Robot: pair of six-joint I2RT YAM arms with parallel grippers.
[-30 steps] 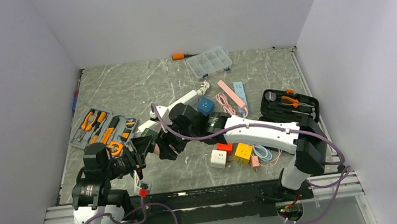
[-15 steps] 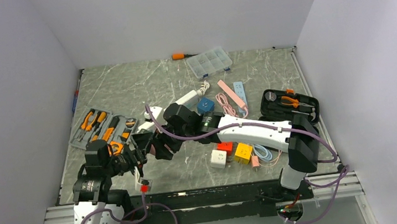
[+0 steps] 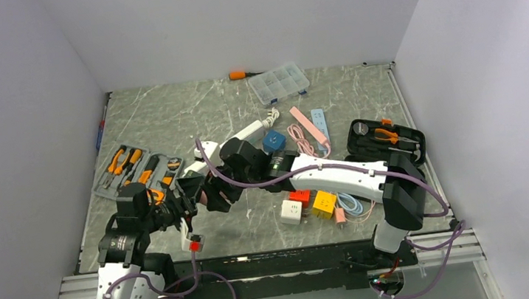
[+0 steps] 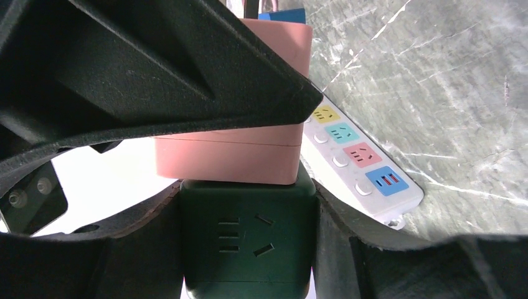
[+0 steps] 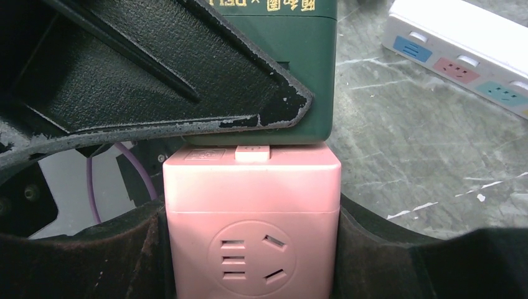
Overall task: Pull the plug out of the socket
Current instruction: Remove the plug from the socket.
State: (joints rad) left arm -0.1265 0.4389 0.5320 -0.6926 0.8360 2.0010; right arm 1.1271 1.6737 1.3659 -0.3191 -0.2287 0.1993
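Holding a Chinese-lettered green cube (image 4: 246,240), left hand (image 4: 261,199) meets right hand (image 5: 261,199) holding pink cube (image 5: 252,240).

Just left of your left gripper (image 3: 187,201), a little beyond it, an open grey tray of orange-handled tools (image 3: 138,176) lay on the marbled table (image 3: 169,115). To the right of your right gripper (image 3: 208,196) sat a red cube (image 3: 298,197), a white cube (image 3: 291,211) and a yellow cube (image 3: 323,203), with a blue cube (image 3: 273,141) farther back. Well beyond both grippers lay a clear compartment box (image 3: 279,82) and an orange-handled screwdriver (image 3: 242,74). Far to the right was an open black tool case (image 3: 385,139).
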